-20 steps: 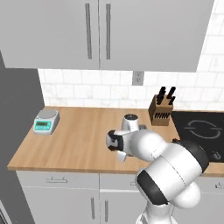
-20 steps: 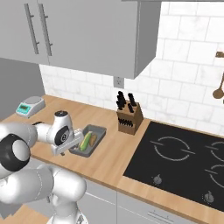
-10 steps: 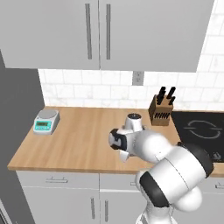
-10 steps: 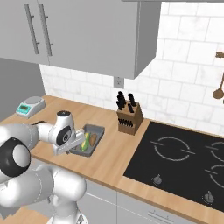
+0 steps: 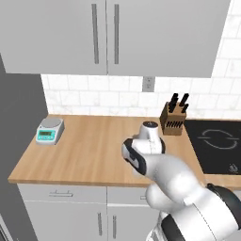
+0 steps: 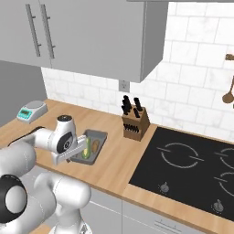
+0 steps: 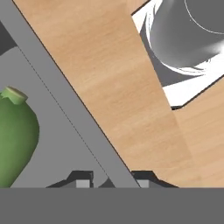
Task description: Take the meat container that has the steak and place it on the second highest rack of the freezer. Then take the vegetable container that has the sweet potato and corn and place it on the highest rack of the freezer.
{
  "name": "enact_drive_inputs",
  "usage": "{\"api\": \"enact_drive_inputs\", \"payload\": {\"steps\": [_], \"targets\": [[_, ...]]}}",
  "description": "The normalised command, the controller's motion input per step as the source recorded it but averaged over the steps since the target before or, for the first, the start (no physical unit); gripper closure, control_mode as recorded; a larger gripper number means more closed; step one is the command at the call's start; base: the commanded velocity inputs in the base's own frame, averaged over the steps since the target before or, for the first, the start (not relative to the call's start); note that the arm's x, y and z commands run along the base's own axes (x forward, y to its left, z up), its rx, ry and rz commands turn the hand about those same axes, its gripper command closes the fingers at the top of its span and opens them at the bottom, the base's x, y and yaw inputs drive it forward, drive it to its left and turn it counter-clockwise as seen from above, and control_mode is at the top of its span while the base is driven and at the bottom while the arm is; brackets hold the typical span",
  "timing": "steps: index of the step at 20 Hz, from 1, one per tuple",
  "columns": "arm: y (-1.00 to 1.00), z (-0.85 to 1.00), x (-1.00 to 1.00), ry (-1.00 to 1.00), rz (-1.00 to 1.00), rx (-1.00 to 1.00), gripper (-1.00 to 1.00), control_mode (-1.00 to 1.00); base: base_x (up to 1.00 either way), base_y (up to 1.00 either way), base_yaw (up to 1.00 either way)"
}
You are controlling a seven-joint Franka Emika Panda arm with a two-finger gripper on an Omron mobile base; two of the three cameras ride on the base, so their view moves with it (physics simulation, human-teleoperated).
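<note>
The vegetable container (image 6: 98, 135) is a shallow grey tray on the wooden counter, left of the knife block. In it lie the light-green corn (image 6: 87, 147) and an orange-brown sweet potato (image 6: 95, 146). My gripper (image 6: 74, 157) comes down at the tray's near left edge. In the hand view the tray's rim (image 7: 65, 96) runs diagonally and passes between the two finger tips of my gripper (image 7: 113, 179), which sit close against it on both sides. The corn (image 7: 15, 135) lies inside the tray at the left. In the left base view my arm hides the tray. The steak and the freezer are out of view.
A knife block (image 6: 134, 122) stands at the wall, right of the tray. The black cooktop (image 6: 192, 169) takes up the counter's right end. A small kitchen scale (image 5: 49, 131) sits at the far left. Grey wall cabinets (image 5: 106, 35) hang overhead.
My hand has moved only slightly at the tray's edge. The tray, corn and sweet potato have turned and shifted slightly.
</note>
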Motion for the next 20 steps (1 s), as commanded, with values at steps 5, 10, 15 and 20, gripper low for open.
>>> {"api": "enact_drive_inputs", "payload": {"steps": [5,10,15,20], "targets": [[0.13,1.00,-0.56,-0.15,0.00,0.00,1.00,-1.00,0.00,0.00,0.00],[-0.05,1.00,-0.93,-0.07,-0.02,0.00,1.00,-1.00,0.00,0.00,0.00],[-0.20,0.98,-0.93,-0.02,-0.10,0.00,1.00,-1.00,0.00,0.00,0.00],[-0.21,0.94,-0.78,0.05,-0.05,0.01,1.00,-1.00,0.00,0.00,0.00]]}}
